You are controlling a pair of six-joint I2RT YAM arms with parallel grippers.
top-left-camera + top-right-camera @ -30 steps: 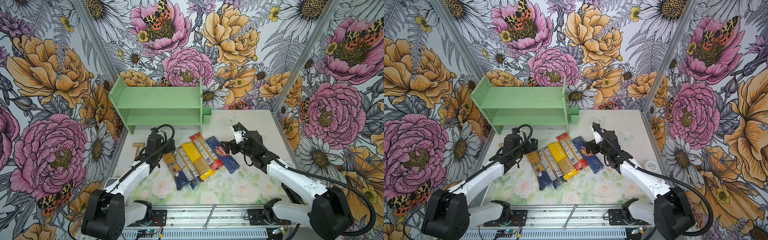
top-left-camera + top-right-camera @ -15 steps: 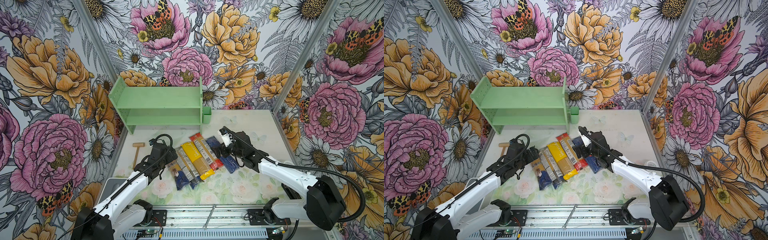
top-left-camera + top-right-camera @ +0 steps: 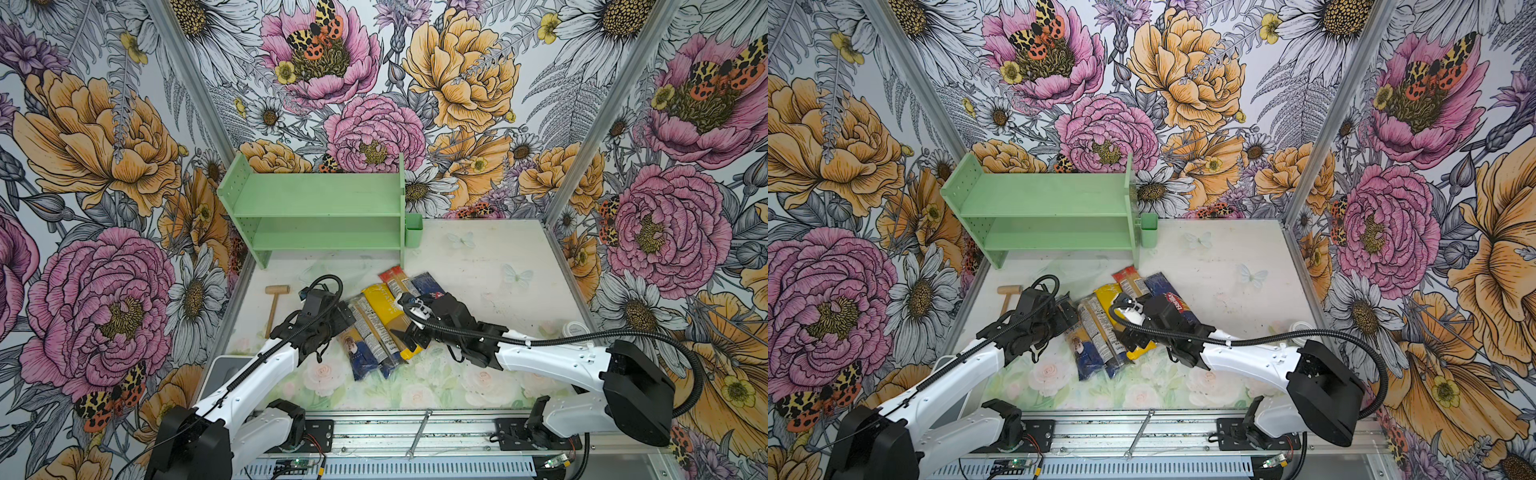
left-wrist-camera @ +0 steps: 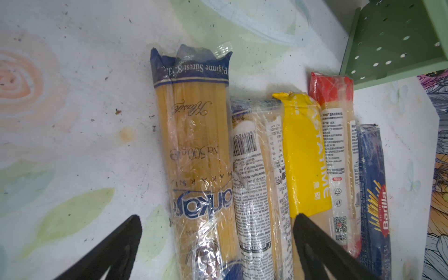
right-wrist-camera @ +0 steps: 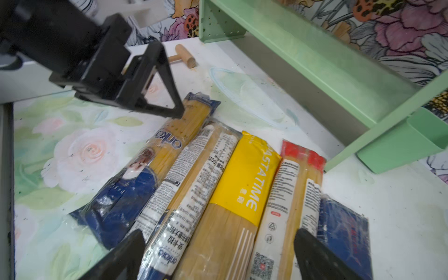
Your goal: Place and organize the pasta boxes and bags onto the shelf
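A: In both top views, where are the spaghetti packs (image 3: 384, 309)?
B: Flat on the table (image 3: 478, 266), side by side, short of the shelf (image 3: 320, 208); long axes run toward it.
A: Left wrist view?
B: Left gripper (image 4: 217, 218) spread, jaws across the blue-ended bag (image 4: 194, 145) and its neighbour.
A: Right wrist view?
B: Right gripper (image 5: 219, 234) spread over the yellow bag (image 5: 244, 184) and its neighbours; neither grips anything.

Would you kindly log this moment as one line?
left gripper: open, above blue-ended bags | right gripper: open, above yellow bag | shelf: no packs yet
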